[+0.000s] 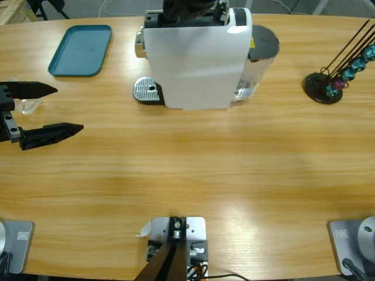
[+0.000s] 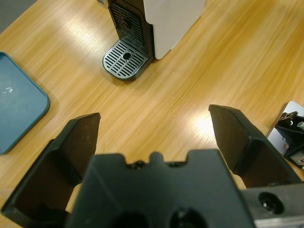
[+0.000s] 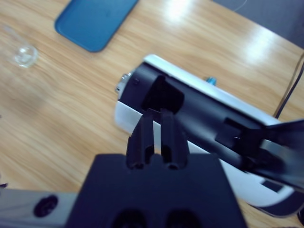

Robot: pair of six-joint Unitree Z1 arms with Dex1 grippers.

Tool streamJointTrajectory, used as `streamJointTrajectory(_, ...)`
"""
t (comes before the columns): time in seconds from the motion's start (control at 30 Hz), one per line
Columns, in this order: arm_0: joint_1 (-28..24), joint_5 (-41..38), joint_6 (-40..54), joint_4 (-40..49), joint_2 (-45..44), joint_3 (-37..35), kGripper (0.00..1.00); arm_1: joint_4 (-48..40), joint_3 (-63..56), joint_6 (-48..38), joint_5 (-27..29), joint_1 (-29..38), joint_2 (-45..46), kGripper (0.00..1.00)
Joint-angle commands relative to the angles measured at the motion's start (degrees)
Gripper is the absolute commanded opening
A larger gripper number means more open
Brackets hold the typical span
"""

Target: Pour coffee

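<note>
Two hands: left hand (image 1: 58, 108) gapes empty at frame left; right hand (image 3: 158, 137), clenched, seemingly pokes the coffee machine (image 1: 196, 58) slot.

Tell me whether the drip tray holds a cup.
Empty: the drip tray under the coffee machine shows bare grille; the glass cup sits apart.

Both grippers are matte black: left gripper (image 2: 154, 137) wedge-jawed, right gripper (image 3: 156, 137) slim-jawed.
</note>
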State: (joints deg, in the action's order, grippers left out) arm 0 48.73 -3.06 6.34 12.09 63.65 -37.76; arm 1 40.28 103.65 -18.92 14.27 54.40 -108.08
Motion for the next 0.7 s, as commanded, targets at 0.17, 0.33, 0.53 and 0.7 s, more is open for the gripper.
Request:
streamJointTrajectory(0.17,0.4,-0.3,-0.7,-0.8,0.6,1.6,1.0,0.4,-2.5,4.1,-2.4,2.6,6.1,0.0)
streamJointTrajectory(0.33,0.4,0.0,-0.7,-0.8,-0.2,1.6,1.0,3.2,-4.8,0.8,-4.2,3.1,10.2,0.85)
streamJointTrajectory(0.53,0.4,-0.1,-0.8,-0.8,-0.5,1.4,1.0,5.6,-20.0,-7.1,5.9,6.8,24.3,0.945)
streamJointTrajectory(0.7,0.4,-0.3,-1.3,-0.8,-0.8,1.0,1.0,-3.3,-40.1,-7.7,6.9,6.8,42.7,0.976)
